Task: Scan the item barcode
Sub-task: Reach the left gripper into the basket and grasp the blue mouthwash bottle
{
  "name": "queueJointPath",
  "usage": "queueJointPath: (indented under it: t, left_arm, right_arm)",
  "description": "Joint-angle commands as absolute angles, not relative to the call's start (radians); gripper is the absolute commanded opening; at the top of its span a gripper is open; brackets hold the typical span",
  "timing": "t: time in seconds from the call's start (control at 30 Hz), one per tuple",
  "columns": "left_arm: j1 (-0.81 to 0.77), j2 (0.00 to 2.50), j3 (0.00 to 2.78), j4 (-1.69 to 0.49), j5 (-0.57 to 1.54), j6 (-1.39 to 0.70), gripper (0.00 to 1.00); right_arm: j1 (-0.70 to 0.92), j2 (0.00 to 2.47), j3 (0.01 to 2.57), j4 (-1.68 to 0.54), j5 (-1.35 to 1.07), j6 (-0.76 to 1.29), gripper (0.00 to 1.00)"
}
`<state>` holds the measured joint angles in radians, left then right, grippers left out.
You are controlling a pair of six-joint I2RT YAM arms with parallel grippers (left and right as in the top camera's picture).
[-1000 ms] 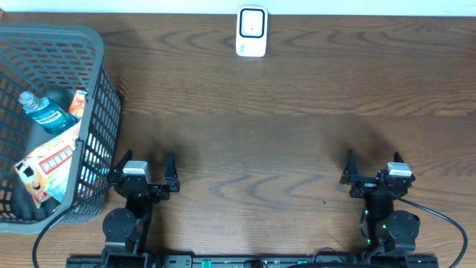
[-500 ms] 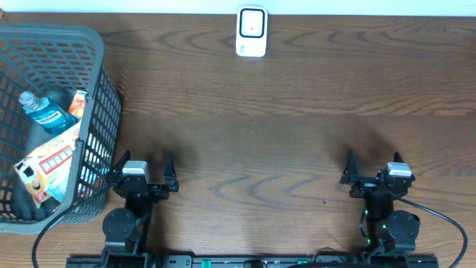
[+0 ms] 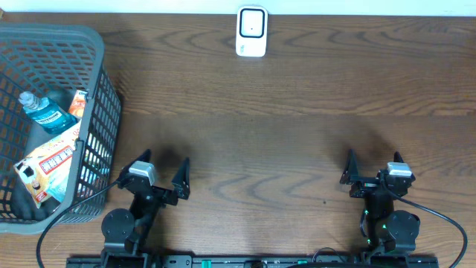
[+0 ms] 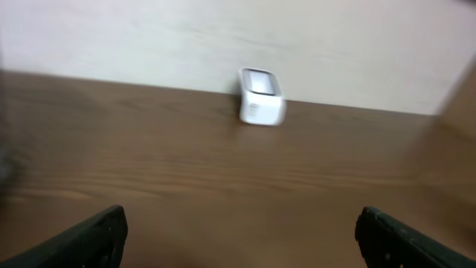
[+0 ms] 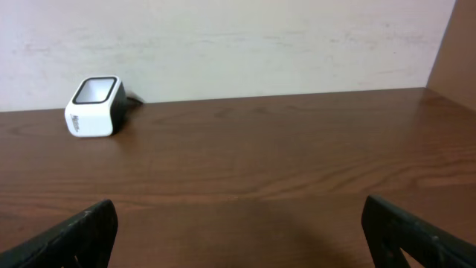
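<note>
Both my hands are raised at the near edge of the tabletop (image 3: 297,89). My left hand (image 3: 162,165) is wide open and holds nothing. My right hand (image 3: 373,158) is wide open too, with nothing in it. The things to scan lie in the gray basket (image 3: 100,82) on the left: a blue bottle (image 3: 43,113), an orange box (image 3: 78,102) and a flat packet (image 3: 52,160). The white scanner (image 3: 251,31) stands at the far edge, well apart from both hands.
</note>
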<state>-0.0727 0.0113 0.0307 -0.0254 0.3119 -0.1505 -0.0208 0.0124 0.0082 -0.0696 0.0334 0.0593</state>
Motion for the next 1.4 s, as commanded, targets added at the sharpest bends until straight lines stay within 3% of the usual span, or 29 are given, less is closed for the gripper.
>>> queueJointPath:
  t: [0.0,0.37,0.67,0.83,1.07,1.17,1.37]
  left_arm:
    - [-0.068,0.030,0.061,-0.039,0.491,-0.307,0.98]
    - [-0.068,0.136,0.305,-0.017,0.619,-0.359,0.98]
    - [-0.068,0.387,0.607,-0.013,0.618,-0.379,0.98]
    - [-0.068,0.566,0.804,-0.016,0.617,-0.253,0.98]
    - [-0.068,0.838,1.094,-0.236,0.582,-0.176,0.98]
    - [-0.068,0.895,1.105,-0.307,0.706,-0.176,0.98]
    - [-0.068,0.973,1.106,-0.300,0.749,-0.177,0.98]
  right_arm:
    - [-0.012,0.007,0.006,-0.071,0.034,0.054,0.99]
    - [-0.012,0.007,0.006,-0.071,0.034,0.054,0.99]
    - [-0.012,0.007,0.006,-0.071,0.034,0.054,0.99]
    - [-0.012,0.007,0.006,-0.071,0.034,0.054,0.99]
    - [-0.012,0.007,0.006,-0.071,0.034,0.054,0.99]
    - [-0.012,0.007,0.006,-0.071,0.034,0.054,0.99]
    - [-0.012,0.007,0.006,-0.071,0.034,0.054,0.99]
